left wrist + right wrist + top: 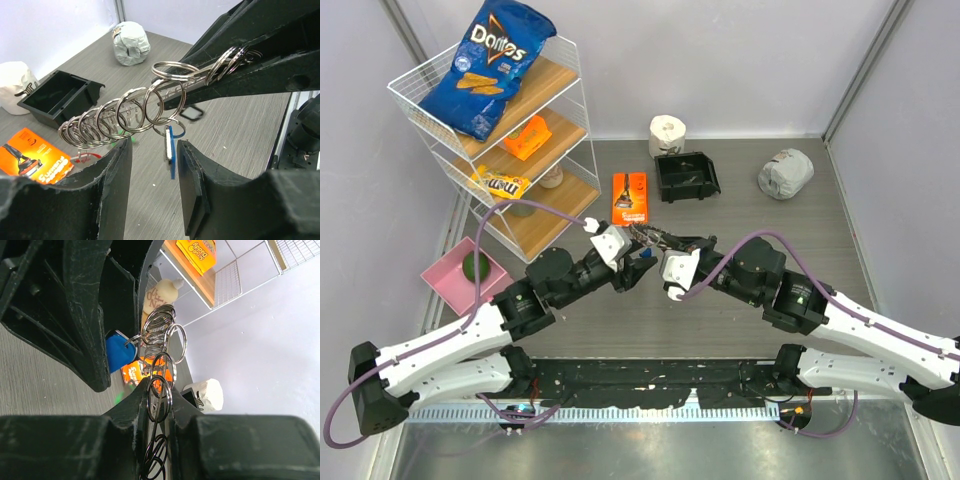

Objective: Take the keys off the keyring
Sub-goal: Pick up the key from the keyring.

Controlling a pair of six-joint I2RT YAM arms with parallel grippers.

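The grey table lies under everything. At its far left stands the wire rack, topped by a blue Doritos bag that only the overhead view shows whole. My two arms meet over the middle of the table, but from above that meeting is a dark knot where I cannot read my fingers; the wrist views can. My right gripper is pinched narrow on the keyring and holds it up off the table. My left gripper stands partly open just under the ring, gripping nothing. Past the ring, the left wrist view shows the black bin, a crumpled grey bundle, a white paper roll and an orange razor pack, all on the table and well apart from the ring. In the right wrist view the paper roll and parts of the orange pack and the bin still show, and an orange box and a pale bottle show on the rack's shelves. The keyring carries a row of silver split rings strung side by side. A blue-headed key hangs from it between my left fingers, close to the right one; I cannot tell whether it touches. Bits of green and red show below the rings, too hidden to make out.
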